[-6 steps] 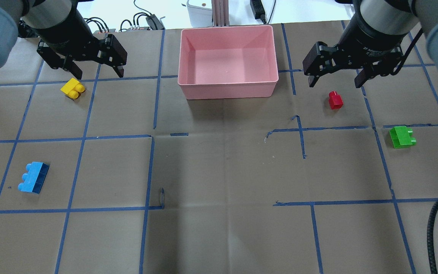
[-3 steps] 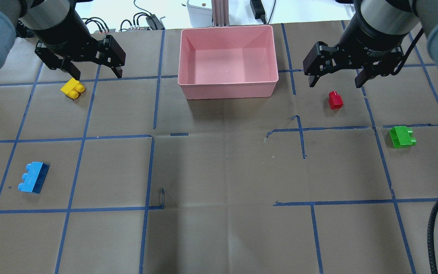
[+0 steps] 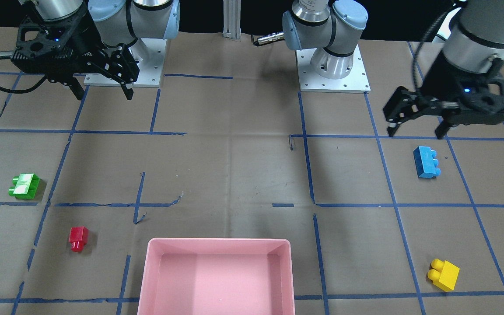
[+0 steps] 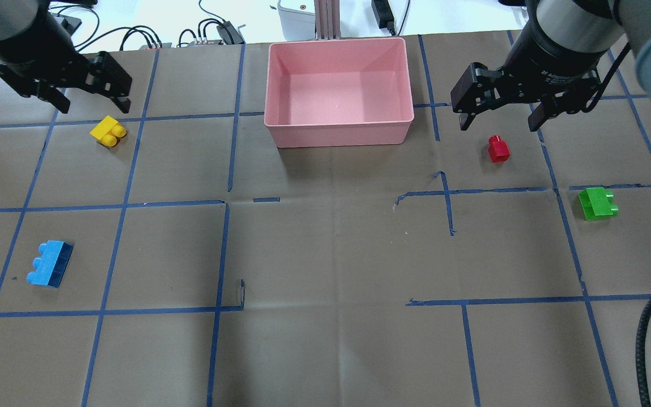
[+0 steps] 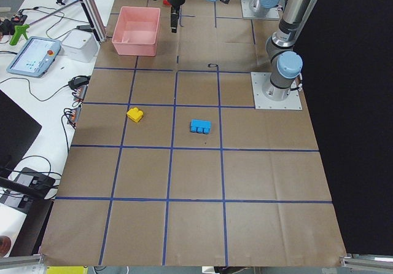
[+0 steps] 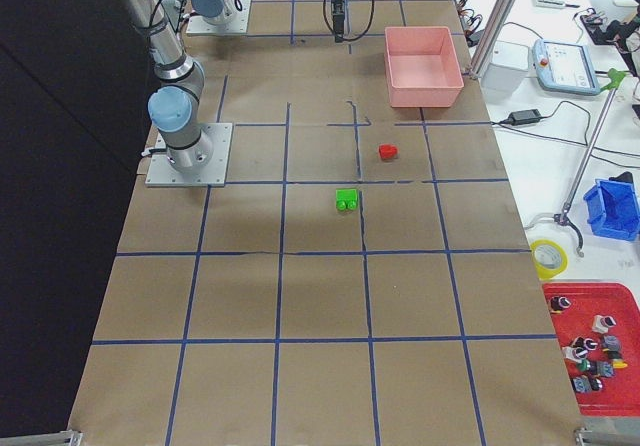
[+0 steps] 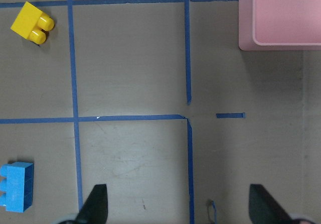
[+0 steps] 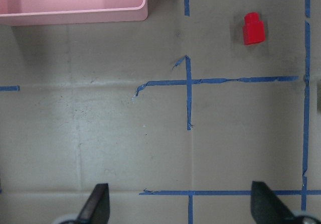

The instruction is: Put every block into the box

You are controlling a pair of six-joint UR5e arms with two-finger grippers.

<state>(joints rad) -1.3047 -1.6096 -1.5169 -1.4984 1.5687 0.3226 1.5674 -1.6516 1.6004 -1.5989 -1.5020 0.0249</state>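
Jaws on both my grippers stand wide apart, holding nothing. My left gripper (image 4: 94, 104) hangs high above the table (image 4: 325, 254), clear of the yellow block (image 4: 108, 131) and of the blue block (image 4: 50, 264) nearer my base. My right gripper (image 4: 498, 124) hangs high too, clear of the red block (image 4: 498, 148) and green block (image 4: 598, 203). All four lie outside the pink box (image 4: 339, 135).

A brown-papered table (image 6: 320, 306), gridded with blue tape (image 4: 133, 311) — beside it, a white bench (image 6: 548, 166) holding a tablet (image 6: 563, 66) at 2 o'clock, a red tray (image 6: 592, 351) at 4 o'clock.
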